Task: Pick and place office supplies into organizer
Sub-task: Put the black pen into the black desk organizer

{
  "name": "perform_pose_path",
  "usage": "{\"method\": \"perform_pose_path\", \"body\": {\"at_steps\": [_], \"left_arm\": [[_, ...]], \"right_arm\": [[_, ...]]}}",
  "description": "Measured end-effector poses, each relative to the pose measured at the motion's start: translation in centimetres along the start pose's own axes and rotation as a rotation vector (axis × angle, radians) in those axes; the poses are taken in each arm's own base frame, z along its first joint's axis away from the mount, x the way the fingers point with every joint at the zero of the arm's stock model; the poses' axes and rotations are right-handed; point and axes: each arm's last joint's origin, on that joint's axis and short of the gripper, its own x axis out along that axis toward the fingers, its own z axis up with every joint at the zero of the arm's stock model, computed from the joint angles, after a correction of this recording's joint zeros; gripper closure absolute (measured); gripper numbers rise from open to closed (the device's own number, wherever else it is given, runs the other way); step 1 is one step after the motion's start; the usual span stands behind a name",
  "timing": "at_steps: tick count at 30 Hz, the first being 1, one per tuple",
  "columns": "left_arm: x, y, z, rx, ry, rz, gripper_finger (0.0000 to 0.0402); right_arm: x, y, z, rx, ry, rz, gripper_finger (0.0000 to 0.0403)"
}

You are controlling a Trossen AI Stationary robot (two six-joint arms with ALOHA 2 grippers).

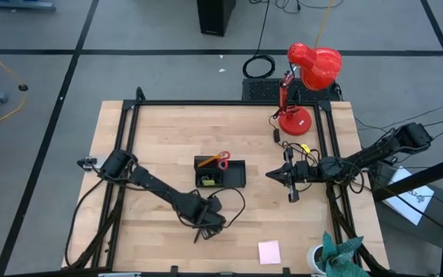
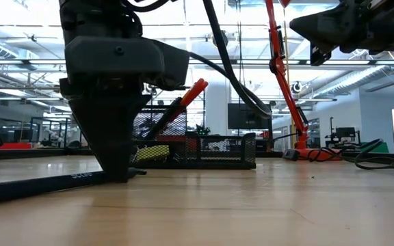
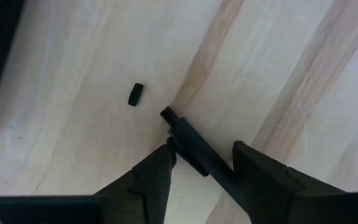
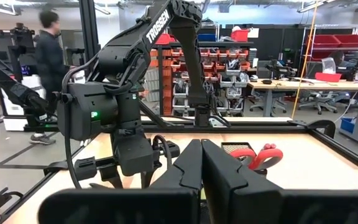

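We find the left gripper (image 3: 204, 165) down on the table (image 3: 303, 74), its fingers (image 3: 151, 177) set apart either side of a slim black pen (image 3: 188, 140), not yet clamped. The pen is smooth and round; we judge that an off-centre squeeze could roll it away across the slick wood. A small black clip (image 3: 135, 94) lies near. The organizer (image 1: 229, 175) sits well apart. The right gripper (image 1: 270, 175) hangs clenched, empty.

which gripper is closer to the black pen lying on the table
Left. The left gripper is down at the table with its fingers either side of the black pen. The right gripper hangs above the table, over by the red lamp, well away from it.
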Motion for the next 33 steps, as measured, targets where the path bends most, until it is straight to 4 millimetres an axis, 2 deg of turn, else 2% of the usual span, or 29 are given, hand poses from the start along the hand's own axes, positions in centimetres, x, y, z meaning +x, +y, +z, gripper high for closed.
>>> {"method": "perform_pose_path", "body": {"at_steps": [5, 16, 28, 33], "left_arm": [[-0.1, -0.4, -0.5, 0.028, 0.002, -0.01, 0.0248], [-0.3, -1.4, -2.0, 0.253, 0.003, 0.002, 0.0314], [-0.2, -2.2, -1.7, 0.37, -0.109, -0.011, 0.0383], [-0.2, -2.3, -1.6, 0.385, -0.159, 0.008, 0.0371]], "right_arm": [[0.0, 0.0, -0.1, 0.01, 0.007, 0.0, 0.0403], [0.0, 0.0, -0.2, 0.016, 0.015, 0.0, 0.0403], [0.0, 0.0, -0.2, 0.016, 0.015, 0.0, 0.0403], [0.0, 0.0, -0.2, 0.026, 0.015, 0.0, 0.0403]]}}
